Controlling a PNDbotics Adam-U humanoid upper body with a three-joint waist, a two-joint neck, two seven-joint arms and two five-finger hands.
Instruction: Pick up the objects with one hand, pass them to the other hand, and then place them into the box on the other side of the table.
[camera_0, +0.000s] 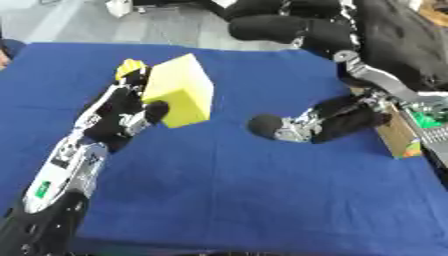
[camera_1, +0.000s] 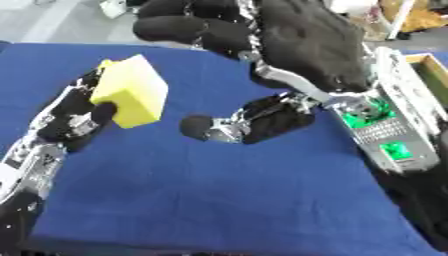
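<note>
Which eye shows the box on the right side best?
The left eye view: the box shows its wooden wall against the cloth beside the right hand. The right eye view shows only a corner of it, behind the robot's arm.

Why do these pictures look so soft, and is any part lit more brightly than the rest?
Left eye view: the yellow block is brightest, its top paler than its front; the left hand holding it looks smeared. Right eye view: the right hand is a dark blur, casting little shadow on the blue tablecloth.
</note>
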